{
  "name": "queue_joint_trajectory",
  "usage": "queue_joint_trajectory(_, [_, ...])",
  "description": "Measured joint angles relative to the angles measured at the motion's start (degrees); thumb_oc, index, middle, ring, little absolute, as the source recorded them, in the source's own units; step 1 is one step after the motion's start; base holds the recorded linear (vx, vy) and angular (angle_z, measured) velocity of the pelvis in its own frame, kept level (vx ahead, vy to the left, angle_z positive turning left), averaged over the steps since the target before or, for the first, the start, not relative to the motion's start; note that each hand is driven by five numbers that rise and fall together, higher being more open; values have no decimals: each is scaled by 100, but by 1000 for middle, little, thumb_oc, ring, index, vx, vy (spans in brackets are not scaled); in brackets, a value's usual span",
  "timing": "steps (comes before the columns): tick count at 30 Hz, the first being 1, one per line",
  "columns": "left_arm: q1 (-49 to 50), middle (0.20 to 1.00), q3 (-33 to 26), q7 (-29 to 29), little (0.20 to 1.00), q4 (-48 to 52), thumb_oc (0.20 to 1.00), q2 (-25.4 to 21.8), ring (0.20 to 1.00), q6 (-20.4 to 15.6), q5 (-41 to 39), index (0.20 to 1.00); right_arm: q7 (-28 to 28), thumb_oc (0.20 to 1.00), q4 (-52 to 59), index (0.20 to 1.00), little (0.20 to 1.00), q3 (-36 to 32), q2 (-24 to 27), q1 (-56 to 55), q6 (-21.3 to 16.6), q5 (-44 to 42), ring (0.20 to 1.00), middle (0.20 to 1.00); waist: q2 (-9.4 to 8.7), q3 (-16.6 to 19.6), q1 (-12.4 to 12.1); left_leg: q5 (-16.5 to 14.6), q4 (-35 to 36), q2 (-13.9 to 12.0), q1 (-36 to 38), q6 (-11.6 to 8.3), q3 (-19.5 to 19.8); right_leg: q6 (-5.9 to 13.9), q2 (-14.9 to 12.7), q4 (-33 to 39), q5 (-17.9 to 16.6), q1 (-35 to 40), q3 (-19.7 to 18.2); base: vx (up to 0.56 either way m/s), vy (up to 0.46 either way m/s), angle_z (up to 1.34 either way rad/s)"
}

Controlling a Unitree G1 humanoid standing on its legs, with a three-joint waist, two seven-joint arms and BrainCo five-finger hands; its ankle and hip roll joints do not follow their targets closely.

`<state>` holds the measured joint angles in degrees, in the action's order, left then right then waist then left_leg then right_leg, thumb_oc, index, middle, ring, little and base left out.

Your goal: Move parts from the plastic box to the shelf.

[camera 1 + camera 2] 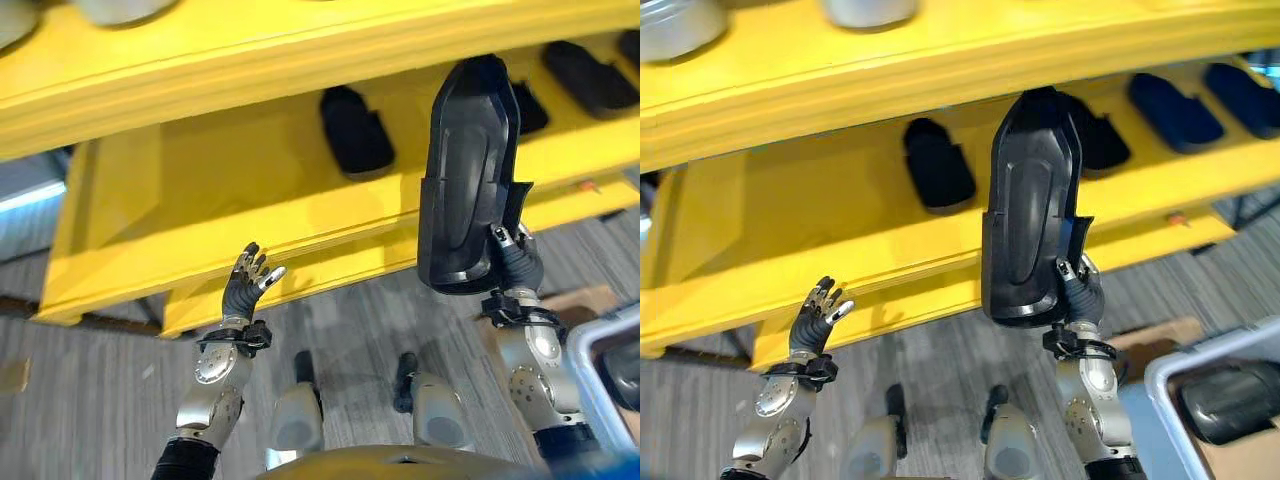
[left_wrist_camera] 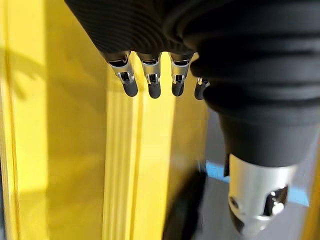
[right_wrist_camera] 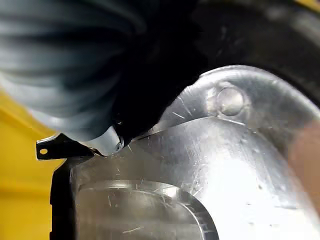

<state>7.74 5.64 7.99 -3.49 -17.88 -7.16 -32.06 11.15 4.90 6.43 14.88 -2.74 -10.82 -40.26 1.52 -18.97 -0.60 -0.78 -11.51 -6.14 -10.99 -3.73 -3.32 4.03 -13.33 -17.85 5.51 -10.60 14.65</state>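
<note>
My right hand [image 1: 517, 264] holds a long black plastic part [image 1: 468, 170] upright by its lower end, fingers curled on it. The part stands in front of the yellow shelf [image 1: 250, 215], level with its middle board. In the right wrist view the part's glossy surface [image 3: 200, 175] lies right against the hand. My left hand [image 1: 246, 281] is raised at the lower left, just before the shelf's front edge, open and holding nothing; its straight fingers [image 2: 150, 82] point at the yellow board. The plastic box [image 1: 1200, 378] sits at the lower right with a dark part [image 1: 1232, 400] in it.
Several black parts lie on the middle board: one [image 1: 355, 130] left of the held part, others [image 1: 1175, 110] to the right. Pale containers [image 1: 670, 25] stand on the top board. A brown cardboard piece [image 1: 1152, 335] lies on the grey floor by the box.
</note>
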Motion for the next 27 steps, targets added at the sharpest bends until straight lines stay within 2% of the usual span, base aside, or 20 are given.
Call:
queue_joint_trajectory(1, [42,1000,-30,17,1000,4,1000,-77,1000,-1,0,1000,-48,200,-60,200,200,107,-71,70,44,2,200,200,-53,-20,-74,37,-10,142,-1,75,-8,36,-94,66,-25,58,-11,48,155,42])
queue_joint_trajectory(4, [107,1000,-148,120,1000,5,1000,-199,1000,-2,0,1000,-207,200,-252,200,200,384,-123,269,176,22,200,200,-231,-71,-302,-208,-298,360,-13,259,-53,229,-280,340,-165,317,-95,44,98,10])
queue_joint_trajectory(5, [123,1000,-181,120,1000,5,1000,-221,1000,-3,0,1000,-224,200,-251,200,200,495,-98,307,197,47,200,200,-296,-80,-342,-281,-376,387,-12,283,-69,300,-294,426,-210,384,-97,32,53,8])
queue_joint_trajectory(10, [75,1000,-258,133,1000,10,1000,-290,1000,-3,0,1000,-533,200,-295,200,200,993,-8,745,367,94,200,200,-604,-94,-450,-390,-475,446,29,307,36,356,-287,781,-287,737,50,25,14,13])
queue_joint_trajectory(12, [54,1000,-262,138,1000,11,1000,-287,1000,-5,0,1000,-686,200,-314,200,200,1060,-30,905,380,113,200,200,-623,-95,-552,-398,-467,427,35,295,74,359,-261,811,-288,785,75,32,-28,13])
queue_joint_trajectory(15, [122,1000,-387,146,1000,11,1000,-261,1000,-5,-5,1000,-830,200,-367,200,200,1375,268,1262,526,135,200,200,-622,-97,-685,-419,-463,380,28,246,253,368,-157,907,-286,978,247,27,-63,25])
queue_joint_trajectory(16, [141,1000,-490,186,1000,10,1000,-260,1000,-14,-35,1000,-993,200,-367,200,200,1546,492,1440,550,192,200,200,-645,-97,-803,-462,-467,351,4,158,387,346,-118,940,-232,1052,381,28,-72,37])
queue_joint_trajectory(18, [185,1000,-541,198,1000,12,1000,-260,1000,-29,-52,1000,-1074,200,-372,200,200,1634,514,1492,591,282,200,200,-650,-96,-1006,-462,-466,326,-13,142,413,334,-84,933,-212,1065,403,14,-56,17])
queue_joint_trajectory(21, [259,1000,-563,198,1000,13,1000,-273,1000,-55,-58,1000,-1119,200,-546,200,200,1832,619,1909,693,415,200,200,-663,-92,-1025,-410,-487,340,-23,162,568,341,-81,906,-185,1119,574,2,-26,24])
queue_joint_trajectory(24, [248,1000,-546,202,1000,14,1000,-280,1000,-63,-72,1000,-1063,200,-830,200,200,1864,584,2341,694,460,200,200,-657,-98,-1148,-401,-488,341,-48,163,593,327,-79,889,-165,1105,608,-15,-20,8])
queue_joint_trajectory(27, [155,1000,-236,206,1000,23,1000,-327,1000,-85,-115,1000,-639,200,-1718,200,200,1865,331,3462,681,459,200,200,-611,-151,-1224,-388,-570,335,-256,146,668,312,-66,826,-153,937,660,-68,-2,9])
